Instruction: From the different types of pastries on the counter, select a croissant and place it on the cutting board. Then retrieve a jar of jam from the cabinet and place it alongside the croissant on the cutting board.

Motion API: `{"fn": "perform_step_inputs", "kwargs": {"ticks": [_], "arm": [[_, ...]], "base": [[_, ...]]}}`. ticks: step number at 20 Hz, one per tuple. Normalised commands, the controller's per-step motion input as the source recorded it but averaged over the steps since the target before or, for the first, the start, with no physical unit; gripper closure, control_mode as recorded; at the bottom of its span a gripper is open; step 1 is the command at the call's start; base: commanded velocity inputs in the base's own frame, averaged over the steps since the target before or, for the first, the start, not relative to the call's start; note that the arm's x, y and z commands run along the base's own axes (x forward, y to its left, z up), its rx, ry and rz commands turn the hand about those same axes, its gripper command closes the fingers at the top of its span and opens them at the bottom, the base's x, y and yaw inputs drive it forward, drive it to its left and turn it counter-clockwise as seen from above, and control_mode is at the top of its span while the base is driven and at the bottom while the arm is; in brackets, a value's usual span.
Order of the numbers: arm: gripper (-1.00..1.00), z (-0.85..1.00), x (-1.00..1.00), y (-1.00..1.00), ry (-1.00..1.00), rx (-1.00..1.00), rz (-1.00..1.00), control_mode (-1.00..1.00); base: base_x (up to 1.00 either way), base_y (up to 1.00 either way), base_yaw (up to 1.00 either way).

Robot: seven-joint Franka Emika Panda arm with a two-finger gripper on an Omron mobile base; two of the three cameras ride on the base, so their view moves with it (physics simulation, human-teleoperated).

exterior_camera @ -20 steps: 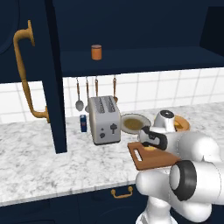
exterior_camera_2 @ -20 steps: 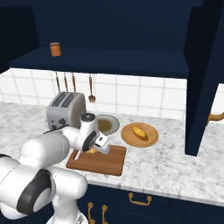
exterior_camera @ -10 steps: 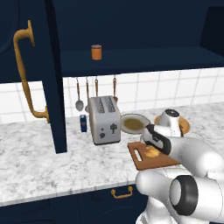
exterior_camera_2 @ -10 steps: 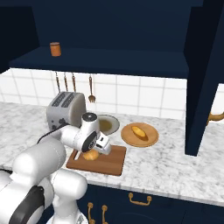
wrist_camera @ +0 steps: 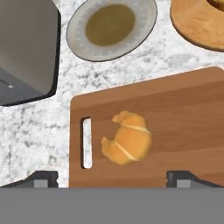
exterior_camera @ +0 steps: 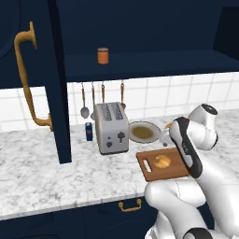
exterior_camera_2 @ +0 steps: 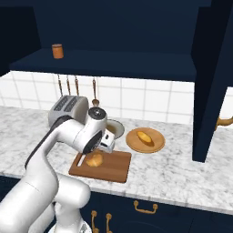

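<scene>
The small curved golden croissant [wrist_camera: 127,138] lay on the reddish-brown wooden cutting board [wrist_camera: 183,127], near its handle slot. The end effector [wrist_camera: 111,178] hung above it, tips wide apart and empty. If it rose toward the orange-brown jam jar [exterior_camera: 103,55], the arm might clip the navy cabinet shelf [exterior_camera: 154,65]. No writing was legible

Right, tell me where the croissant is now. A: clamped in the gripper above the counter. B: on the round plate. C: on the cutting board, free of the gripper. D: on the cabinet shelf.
C: the croissant lies on the cutting board near its handle slot, and the gripper stands open above it, fingertips wide apart and touching nothing.
</scene>
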Motion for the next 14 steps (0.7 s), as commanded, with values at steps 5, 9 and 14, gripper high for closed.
{"fn": "perform_step_inputs", "kwargs": {"ticks": [5, 9, 14], "arm": [[-1.0, 1.0, -0.62, 0.0, -0.32, 0.04, 0.17, -1.0], [-1.0, 1.0, -0.31, 0.0, -0.55, 0.0, 0.25, -1.0], [-1.0, 1.0, -0.31, 0.01, -0.46, -0.02, 0.28, -1.0]], "base": [[0.0, 0.0, 0.0], [0.0, 0.0, 0.0], [0.0, 0.0, 0.0]]}}
